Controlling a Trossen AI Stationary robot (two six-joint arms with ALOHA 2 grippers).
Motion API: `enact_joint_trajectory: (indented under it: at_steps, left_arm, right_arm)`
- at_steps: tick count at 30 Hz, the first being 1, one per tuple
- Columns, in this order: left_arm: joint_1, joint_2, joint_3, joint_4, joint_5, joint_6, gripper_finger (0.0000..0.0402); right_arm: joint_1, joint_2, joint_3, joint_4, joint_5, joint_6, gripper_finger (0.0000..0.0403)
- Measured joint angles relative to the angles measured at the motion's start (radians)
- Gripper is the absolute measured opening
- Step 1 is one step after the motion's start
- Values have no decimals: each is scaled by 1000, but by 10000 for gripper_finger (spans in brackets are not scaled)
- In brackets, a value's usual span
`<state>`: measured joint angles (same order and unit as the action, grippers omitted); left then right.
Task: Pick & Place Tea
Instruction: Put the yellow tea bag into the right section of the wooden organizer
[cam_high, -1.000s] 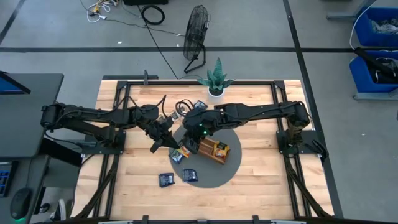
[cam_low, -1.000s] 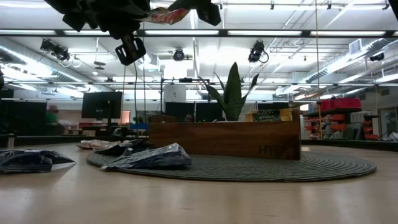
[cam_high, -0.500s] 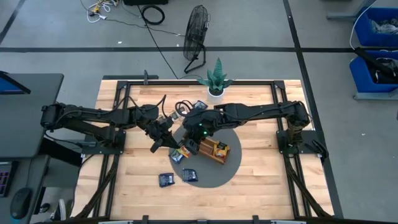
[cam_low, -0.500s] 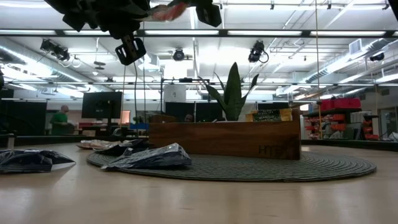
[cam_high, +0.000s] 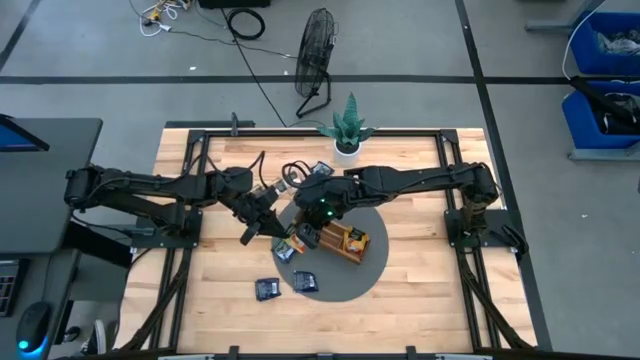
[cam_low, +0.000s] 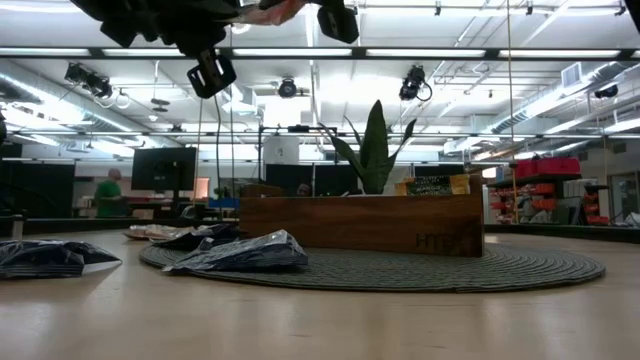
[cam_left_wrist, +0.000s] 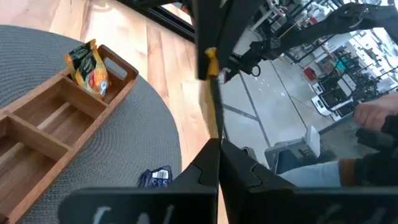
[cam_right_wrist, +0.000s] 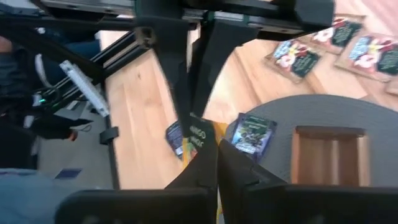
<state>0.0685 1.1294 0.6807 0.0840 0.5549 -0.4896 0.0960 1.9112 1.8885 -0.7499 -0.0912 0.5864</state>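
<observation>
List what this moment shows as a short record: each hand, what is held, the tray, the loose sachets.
left hand: shut on the held sachet, raised above the table
right hand: shut on the same sachet, meeting the left hand
held sachet: gripped by both hands in mid-air
wooden tray: lies on the round grey mat
yellow-orange sachet: stands in the tray's end compartment
dark sachets: one on the bare table, one at the mat's edge
</observation>
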Motion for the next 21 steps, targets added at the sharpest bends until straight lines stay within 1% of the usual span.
enact_joint_trajectory:
  at_steps: [2,5,10,14,17,21]
  left_arm:
    - [0,0,0,4,-3,8,19]
    - [0,0,0,12,-3,12,51]
    - [0,0,0,65,-1,19,129]
    - [3,0,0,69,0,11,188]
    - [9,0,0,77,3,4,211]
    - [26,-16,0,88,4,7,215]
  right_arm:
    - [9,-7,0,-8,29,2,2]
    - [26,-25,0,-11,70,9,2]
    - [64,-30,1,-37,140,20,1]
    - [103,-32,1,-74,223,35,1]
    - [131,-37,1,-89,277,62,0]
    - [174,-55,0,-96,404,88,0]
